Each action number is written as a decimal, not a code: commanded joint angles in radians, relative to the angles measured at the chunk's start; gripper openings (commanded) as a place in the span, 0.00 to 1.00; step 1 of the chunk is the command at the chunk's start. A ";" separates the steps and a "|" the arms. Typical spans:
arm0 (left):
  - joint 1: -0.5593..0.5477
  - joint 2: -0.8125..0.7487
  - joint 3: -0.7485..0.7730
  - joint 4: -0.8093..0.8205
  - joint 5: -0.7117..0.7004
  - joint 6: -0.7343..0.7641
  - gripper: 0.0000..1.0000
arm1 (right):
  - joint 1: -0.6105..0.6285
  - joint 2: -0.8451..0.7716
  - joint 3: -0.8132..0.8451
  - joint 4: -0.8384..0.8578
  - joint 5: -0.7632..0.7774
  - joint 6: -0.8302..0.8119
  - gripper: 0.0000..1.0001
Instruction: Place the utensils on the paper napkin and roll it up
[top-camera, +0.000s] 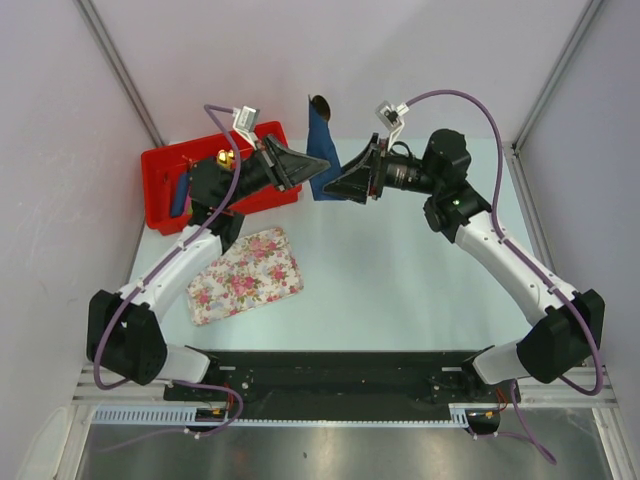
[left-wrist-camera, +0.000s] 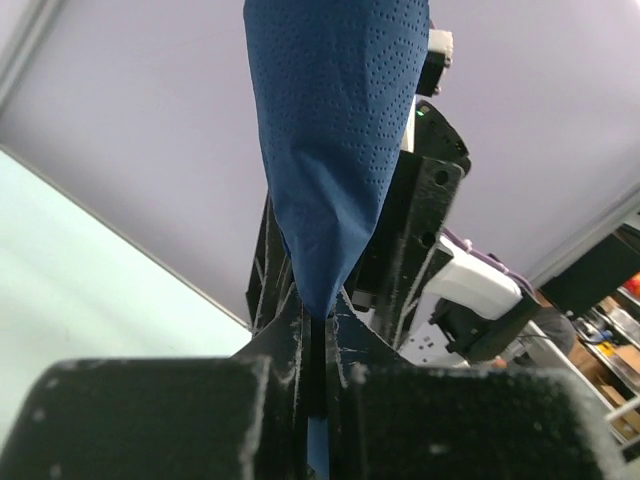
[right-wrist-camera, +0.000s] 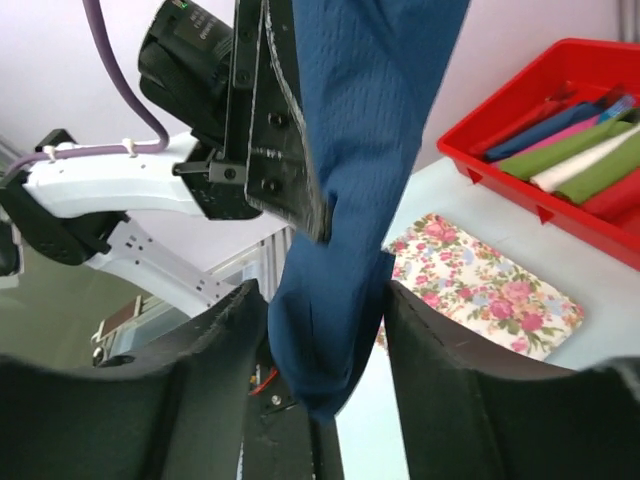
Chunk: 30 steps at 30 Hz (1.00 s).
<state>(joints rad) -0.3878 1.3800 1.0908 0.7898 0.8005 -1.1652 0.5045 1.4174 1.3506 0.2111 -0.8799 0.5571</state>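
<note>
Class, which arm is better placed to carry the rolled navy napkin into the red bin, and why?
Left, probably. The left gripper is clamped on the napkin roll, and the red bin sits on its side. The right gripper has its fingers spread apart around the roll.

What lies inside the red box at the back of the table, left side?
Inside the red box lie coloured rolls: blue, pink, green and white. The left arm covers part of the box from above, and what lies under the rolls cannot be seen.
</note>
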 joint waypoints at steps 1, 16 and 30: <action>0.040 0.013 0.070 0.003 0.023 0.035 0.00 | -0.023 -0.032 0.033 -0.039 0.029 -0.059 0.60; 0.268 0.299 0.368 -0.549 0.040 0.478 0.00 | -0.172 -0.002 0.045 -0.208 0.130 -0.200 1.00; 0.434 0.833 0.771 -0.675 -0.096 0.513 0.00 | -0.208 0.090 0.076 -0.323 0.157 -0.321 1.00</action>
<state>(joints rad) 0.0238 2.1521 1.7710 0.1307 0.7429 -0.6556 0.3065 1.4906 1.3678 -0.0940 -0.7444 0.2939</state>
